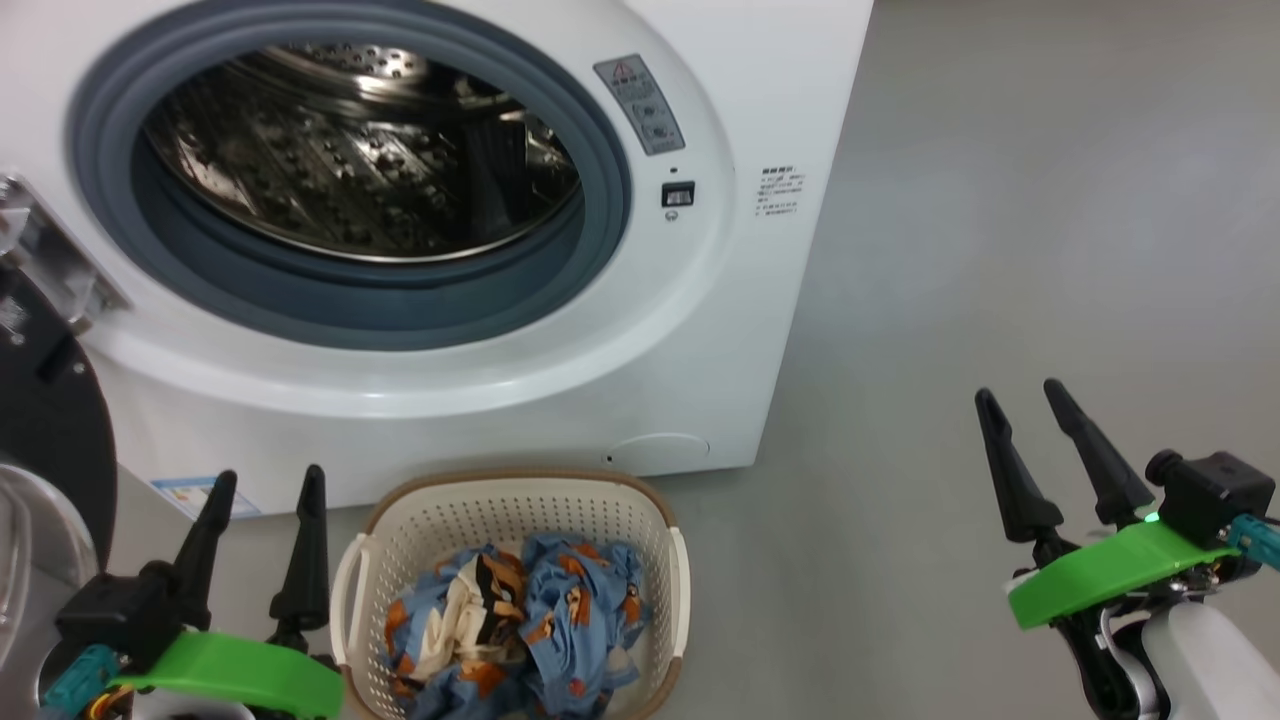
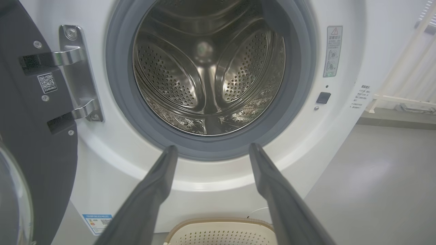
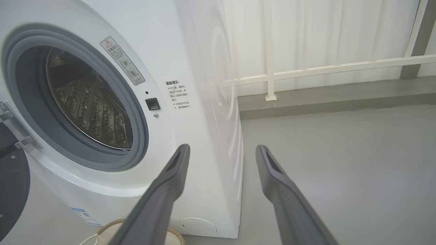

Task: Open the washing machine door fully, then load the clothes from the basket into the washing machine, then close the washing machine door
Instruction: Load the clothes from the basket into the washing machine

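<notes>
- While the washing machine door (image 1: 45, 400) stands swung wide to the left of the opening, with its glossy black rim and clear glass bowl at the left edge of the head view, the washing machine (image 1: 700, 350) shows its perforated steel drum (image 1: 350, 150) ringed by the grey rubber gasket (image 1: 400, 300).
- Two metal hinge arms (image 2: 78, 71) join the door to the white front, seen in the left wrist view.
- On the grey floor (image 1: 1000, 250), the basket (image 1: 520, 482) sits right in front of the machine's lower panel, below the opening; I cannot tell whether it touches the panel.
- Inside the basket the clothes (image 1: 570, 610) lie heaped: light-blue fabric with orange-brown prints, and a cream-white and black piece among them.
- Just left of the basket the left gripper (image 1: 270, 475) hovers above the basket's height, its two dark fingers spread apart with nothing between them, pointing at the machine's front.
- In the left wrist view its fingertips frame the lower part of the gasket.
- Well to the right of the basket, past the machine's right corner, the right gripper (image 1: 1020, 390) hangs over bare floor, fingers likewise spread and gripping nothing.
- A small blue label sticker (image 1: 200, 495) sits at the lower left of the front, behind the left gripper's fingers.
- Right of the opening are a grey warning sticker (image 1: 640, 105) and a small dark latch socket (image 1: 677, 193).
- Beyond the machine, the right wrist view shows a cream railing (image 3: 306, 69).
</notes>
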